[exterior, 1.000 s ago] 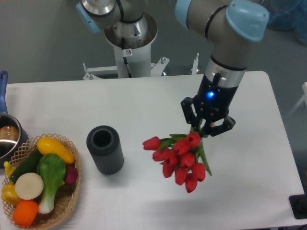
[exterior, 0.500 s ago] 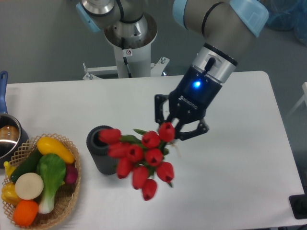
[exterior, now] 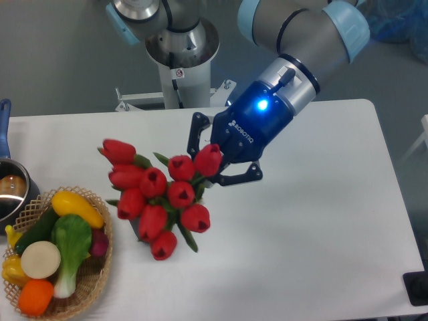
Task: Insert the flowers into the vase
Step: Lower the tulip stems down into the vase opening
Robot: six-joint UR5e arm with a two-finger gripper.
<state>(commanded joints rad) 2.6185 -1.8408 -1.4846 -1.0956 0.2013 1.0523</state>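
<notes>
Wicker basket (exterior: 100, 277) near left holds toy vegetables. Tulip bunch (exterior: 157, 194) hangs above vase (exterior: 133, 226), hiding nearly all of it; buds spread left, stems toward pincer (exterior: 217, 172), clamped on stems — likely lining up for insertion. Pot (exterior: 10, 194) at far-left table (exterior: 321, 234) edge.

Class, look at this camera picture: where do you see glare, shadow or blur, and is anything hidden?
Fixed camera view: a blue light glows brightly on the gripper; the flowers look slightly soft and hide nearly all of the vase; the pot rim shines; a faint shadow falls on the table below the flowers.
</notes>
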